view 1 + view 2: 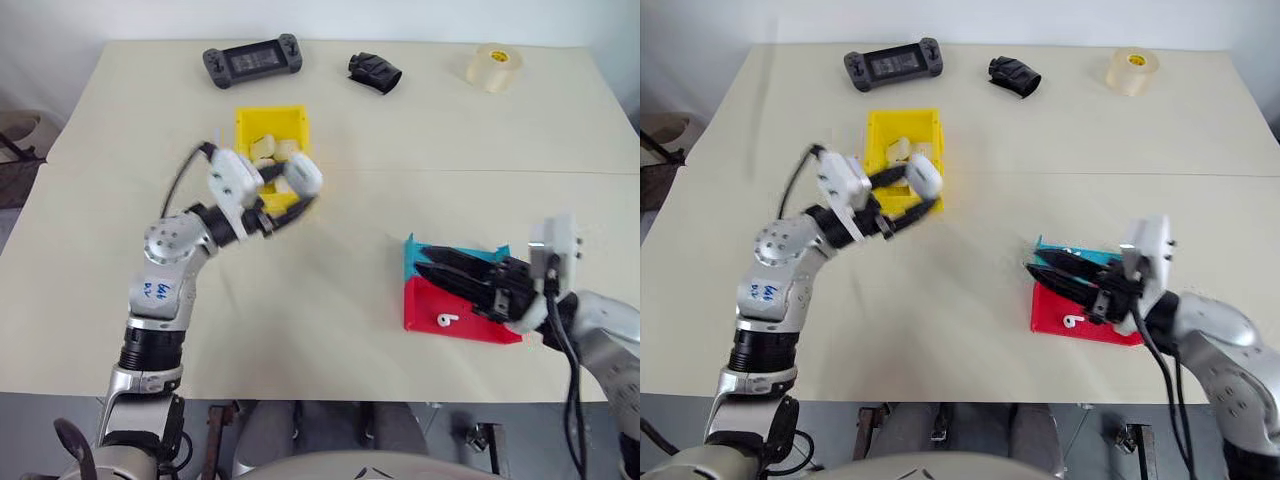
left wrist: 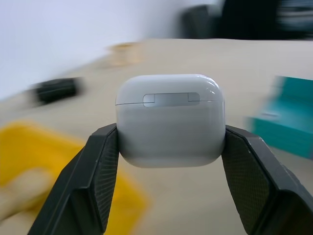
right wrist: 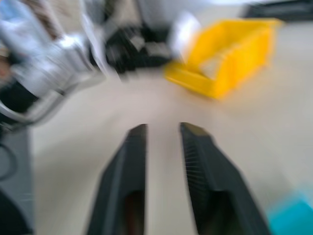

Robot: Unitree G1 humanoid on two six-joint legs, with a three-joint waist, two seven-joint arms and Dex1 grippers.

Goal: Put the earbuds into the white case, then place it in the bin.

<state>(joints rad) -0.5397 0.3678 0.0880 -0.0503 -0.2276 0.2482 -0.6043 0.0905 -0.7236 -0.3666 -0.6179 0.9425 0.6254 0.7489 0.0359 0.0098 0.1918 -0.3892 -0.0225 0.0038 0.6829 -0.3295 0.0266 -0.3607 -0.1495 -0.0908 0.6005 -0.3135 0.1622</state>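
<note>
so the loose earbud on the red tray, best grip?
From above, fingers across the bulb end of the earbud. It lies flat on the red tray, stem sideways, so the stem likely offers little to pinch. The right gripper is nearest.

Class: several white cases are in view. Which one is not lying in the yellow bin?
The white case clamped in the left tool; the others lie inside the bin.

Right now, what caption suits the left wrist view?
Left gripper clamps the closed white case above the table.
</note>
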